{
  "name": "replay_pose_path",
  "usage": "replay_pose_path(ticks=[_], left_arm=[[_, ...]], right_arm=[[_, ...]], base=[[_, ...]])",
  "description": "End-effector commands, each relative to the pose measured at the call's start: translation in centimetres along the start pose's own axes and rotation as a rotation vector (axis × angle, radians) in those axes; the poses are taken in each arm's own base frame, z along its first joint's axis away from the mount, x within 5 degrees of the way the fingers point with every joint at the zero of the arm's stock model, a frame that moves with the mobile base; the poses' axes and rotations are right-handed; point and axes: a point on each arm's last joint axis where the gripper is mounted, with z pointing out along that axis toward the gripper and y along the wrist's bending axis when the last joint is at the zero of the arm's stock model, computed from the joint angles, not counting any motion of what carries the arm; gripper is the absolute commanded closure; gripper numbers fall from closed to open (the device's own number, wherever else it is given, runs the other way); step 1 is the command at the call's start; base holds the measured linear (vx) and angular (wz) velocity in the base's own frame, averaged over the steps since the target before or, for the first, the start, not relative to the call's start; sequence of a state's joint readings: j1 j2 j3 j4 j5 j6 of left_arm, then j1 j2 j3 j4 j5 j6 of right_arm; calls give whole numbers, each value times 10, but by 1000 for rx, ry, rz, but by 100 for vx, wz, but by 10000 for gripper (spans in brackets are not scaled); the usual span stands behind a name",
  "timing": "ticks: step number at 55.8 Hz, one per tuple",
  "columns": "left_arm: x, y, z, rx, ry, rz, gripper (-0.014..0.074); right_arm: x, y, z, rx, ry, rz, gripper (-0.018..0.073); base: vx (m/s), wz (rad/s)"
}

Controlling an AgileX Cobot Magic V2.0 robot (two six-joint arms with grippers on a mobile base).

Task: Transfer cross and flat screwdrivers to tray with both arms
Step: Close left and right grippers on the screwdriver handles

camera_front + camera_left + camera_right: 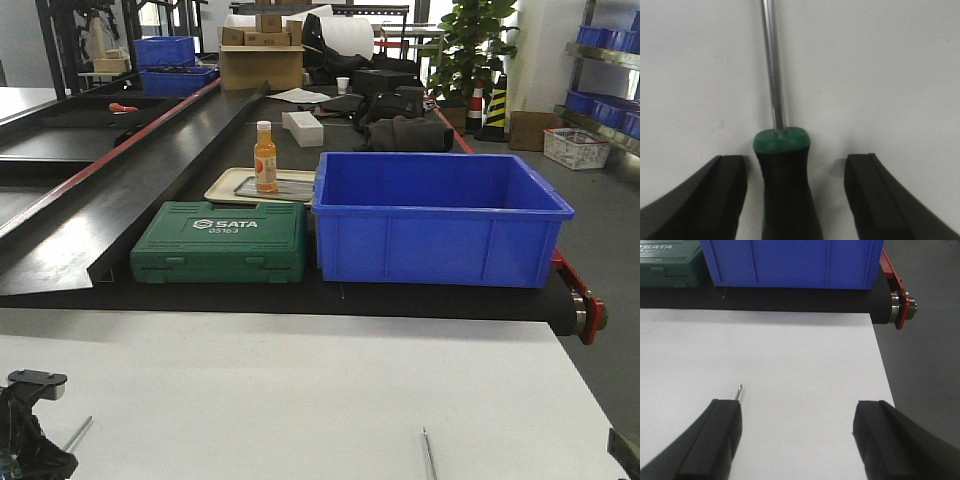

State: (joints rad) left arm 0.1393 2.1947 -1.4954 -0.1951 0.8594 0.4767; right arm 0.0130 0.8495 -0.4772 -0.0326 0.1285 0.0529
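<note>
Two screwdrivers [428, 455] lie on the white counter [300, 400]. The left claw [796, 172], released, straddles one's chunky handle [785, 200]: probably stiff, light and grippy, a better hold than the slick shaft [772, 65]. The right claw [800, 427], released, hovers beside the other's tip [739, 391].

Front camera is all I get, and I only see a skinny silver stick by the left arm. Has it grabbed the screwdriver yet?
Observer: Not yet. The left wrist view shows the left screwdriver, black handle with a green cap, lying between the left jaws. They are open, with a gap on each side.
Operator: What about the other stick, on the right?
Observer: The right wrist view shows the right jaws open and empty. Only the tip of the second screwdriver shows, just beyond one of them.
</note>
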Motion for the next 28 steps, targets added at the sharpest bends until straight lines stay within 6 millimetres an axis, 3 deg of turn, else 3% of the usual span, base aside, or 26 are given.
replay_pose_path(ticks=[1, 7, 14, 22, 28], left_arm=[[-11, -4, -29, -15, -89, 0, 83], [-11, -3, -29, -17, -94, 0, 113], [-11, -3, -29, -16, -92, -1, 152], [-11, -4, -29, -12, -89, -48, 202], [-10, -4, -28, -6, -80, -94, 280]], right_arm=[[-17, 1, 2, -1, 8, 2, 13], [-35, 12, 13, -49, 131, -55, 13], [-59, 45, 37, -158, 257, -148, 13], [-71, 81, 83, -210, 439, -227, 13], [-78, 101, 123, -183, 570, -151, 13]], base=[[0, 0], [0, 0], [0, 0], [0, 0], [0, 0]])
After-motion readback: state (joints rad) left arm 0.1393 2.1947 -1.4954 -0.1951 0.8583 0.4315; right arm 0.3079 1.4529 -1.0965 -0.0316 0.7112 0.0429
